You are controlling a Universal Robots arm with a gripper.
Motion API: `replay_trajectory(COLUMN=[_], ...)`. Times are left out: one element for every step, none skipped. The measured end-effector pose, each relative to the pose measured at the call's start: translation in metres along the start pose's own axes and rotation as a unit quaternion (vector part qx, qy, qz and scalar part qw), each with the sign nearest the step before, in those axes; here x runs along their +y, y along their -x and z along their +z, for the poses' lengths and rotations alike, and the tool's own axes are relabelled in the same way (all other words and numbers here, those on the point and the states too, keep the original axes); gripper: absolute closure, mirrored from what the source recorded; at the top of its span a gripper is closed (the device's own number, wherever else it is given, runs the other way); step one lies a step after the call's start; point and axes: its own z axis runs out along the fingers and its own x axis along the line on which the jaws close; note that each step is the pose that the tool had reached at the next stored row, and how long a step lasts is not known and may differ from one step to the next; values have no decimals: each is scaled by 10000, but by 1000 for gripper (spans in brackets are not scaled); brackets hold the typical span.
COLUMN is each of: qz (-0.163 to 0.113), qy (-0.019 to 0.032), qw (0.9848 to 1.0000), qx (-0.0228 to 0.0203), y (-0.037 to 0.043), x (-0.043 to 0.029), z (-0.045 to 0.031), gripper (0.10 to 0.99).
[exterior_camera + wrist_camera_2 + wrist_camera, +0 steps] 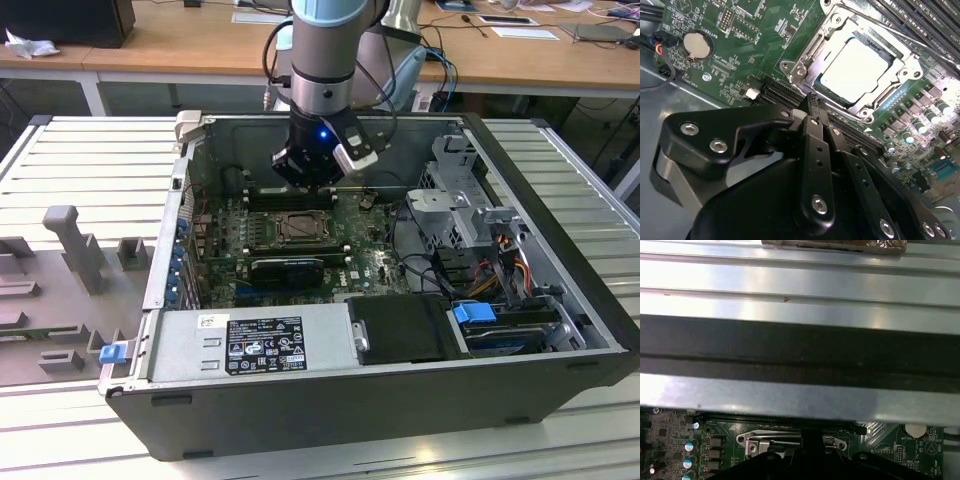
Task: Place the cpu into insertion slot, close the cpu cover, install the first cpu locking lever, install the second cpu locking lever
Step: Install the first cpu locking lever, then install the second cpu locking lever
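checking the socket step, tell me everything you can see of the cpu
The cpu is a flat square chip with a pale silver-grey metal top, glaring under the light. It lies flat in the insertion slot, framed by the cpu cover lying down around it. The gripper is close beside the socket, not touching the chip.

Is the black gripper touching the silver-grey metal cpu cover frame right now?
Cannot tell. In the second wrist view the gripper tip overlaps the edge of the cpu cover closed around the pale cpu; neither contact nor gap shows plainly.
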Motion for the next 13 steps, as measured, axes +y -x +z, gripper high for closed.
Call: replay_trajectory(qz=[0, 0, 0, 0, 0, 0, 0, -1, 0, 0, 0, 0, 0], qy=[1, 0, 0, 0, 0, 0, 0, -1, 0, 0, 0, 0, 0], qw=[10000, 10000, 10000, 10000, 10000, 10000, 10000, 10000, 10000, 10000, 10000, 10000, 10000], qx=[-1, 0, 0, 0, 0, 0, 0, 0, 0, 0, 0, 0, 0], y=[0, -1, -1, -1, -1, -1, -1, -1, -3, -4, -5, -6, -7], x=[-5, -9, -12, -14, -15, -18, -22, -29, -48, -73, -95, -113, -125], z=[0, 0, -1, -1, -1, -1, -2, -3, -4, -6, -7, -9, -9], gripper=[980, 980, 980, 980, 980, 980, 980, 980, 980, 980, 980, 980, 980])
